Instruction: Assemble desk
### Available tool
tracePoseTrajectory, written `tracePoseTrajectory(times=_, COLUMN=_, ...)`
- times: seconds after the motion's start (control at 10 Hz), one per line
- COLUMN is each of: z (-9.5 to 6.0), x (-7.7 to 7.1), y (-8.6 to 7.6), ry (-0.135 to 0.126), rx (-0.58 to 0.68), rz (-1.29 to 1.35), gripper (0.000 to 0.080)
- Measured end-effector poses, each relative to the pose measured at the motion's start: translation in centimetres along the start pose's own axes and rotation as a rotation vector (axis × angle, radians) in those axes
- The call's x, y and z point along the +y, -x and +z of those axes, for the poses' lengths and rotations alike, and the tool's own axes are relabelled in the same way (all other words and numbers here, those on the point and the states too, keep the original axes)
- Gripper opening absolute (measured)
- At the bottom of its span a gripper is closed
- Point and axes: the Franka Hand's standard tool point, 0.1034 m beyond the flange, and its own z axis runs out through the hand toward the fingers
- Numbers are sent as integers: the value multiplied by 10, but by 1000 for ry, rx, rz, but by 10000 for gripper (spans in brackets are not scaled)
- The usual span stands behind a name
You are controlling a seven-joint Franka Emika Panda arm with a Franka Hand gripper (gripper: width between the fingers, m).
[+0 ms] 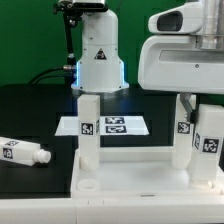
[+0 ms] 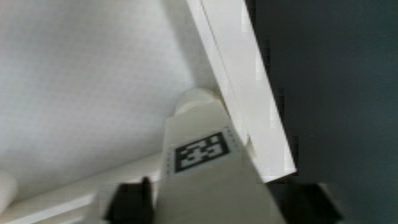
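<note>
The white tray-like tabletop lies at the front of the exterior view. One white leg stands upright in its left corner and two more legs stand at its right. The arm's white hand hangs over those right legs. In the wrist view my gripper is closing on a tagged leg, with a dark finger on each side. That leg points down to the tabletop's inner face beside its rim.
A loose tagged leg lies on the black table at the exterior view's left. The marker board lies behind the tabletop. The robot's white base stands at the back, with a green wall behind it.
</note>
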Motion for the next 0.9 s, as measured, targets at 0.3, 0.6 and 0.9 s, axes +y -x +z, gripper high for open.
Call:
tracePoseTrajectory(times=0.3, z=0, x=0, y=0, ry=0, rx=0, rz=208, gripper=282)
tracePoseTrajectory(times=0.6, z=1, x=-4, y=0, ry=0, rx=3, rz=584, gripper=282)
tracePoseTrajectory(times=0.9, z=3, x=-10, y=-5, ry=-117, rx=-18, rz=1155, gripper=284)
